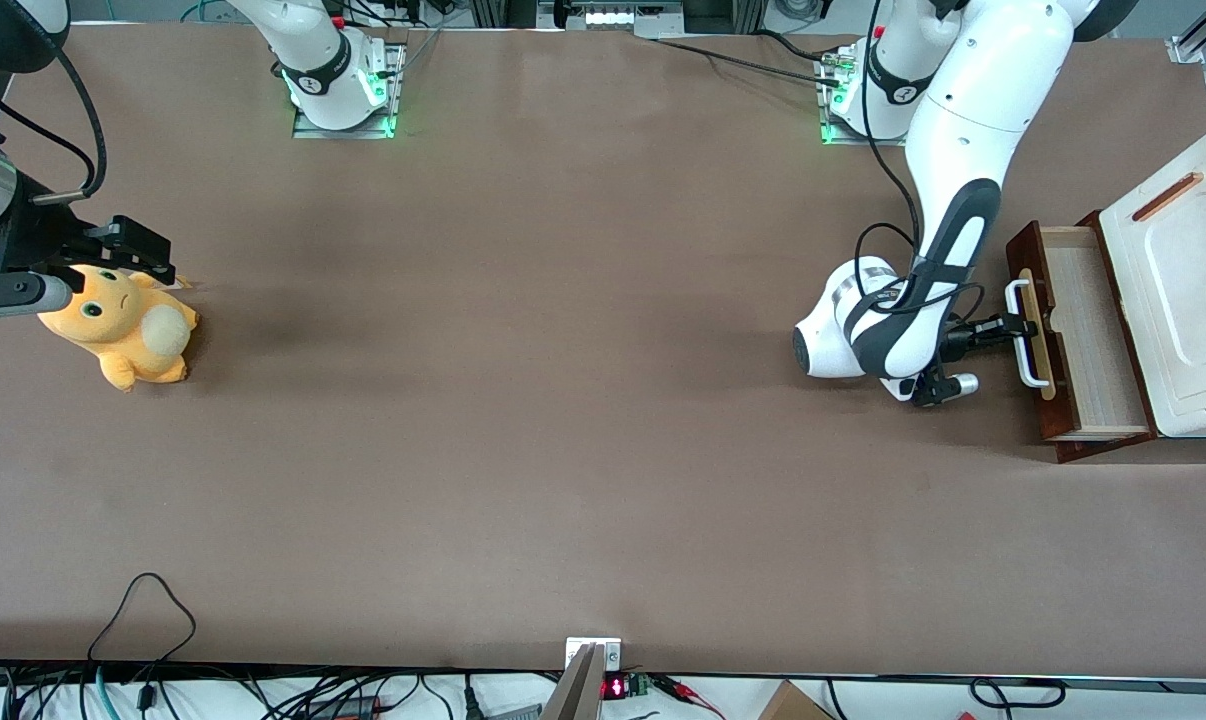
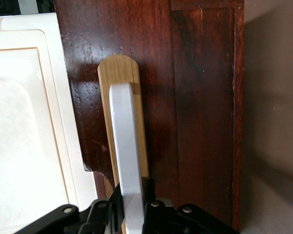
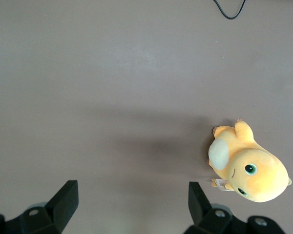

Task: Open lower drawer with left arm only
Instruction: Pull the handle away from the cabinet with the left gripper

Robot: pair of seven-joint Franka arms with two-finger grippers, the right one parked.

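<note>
Now gripper (image 1: pixel 1009 324) on drawer handle (image 1: pixel 1025 335)

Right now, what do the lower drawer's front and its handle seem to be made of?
The lower drawer front looks like dark reddish-brown wood with a glossy varnish: grain and reflections show. The loop handle is smooth matte white, possibly plastic or painted metal, on a pale unstained wood strip. The left arm's gripper is shut on the handle.

glossy dark wood lower drawer (image 2: pixel 195 97) front, smooth white handle (image 2: pixel 124 146), seemingly plastic; black tool (image 2: pixel 134 214) clamping it; matt brown table (image 1: pixel 563 400)
</note>
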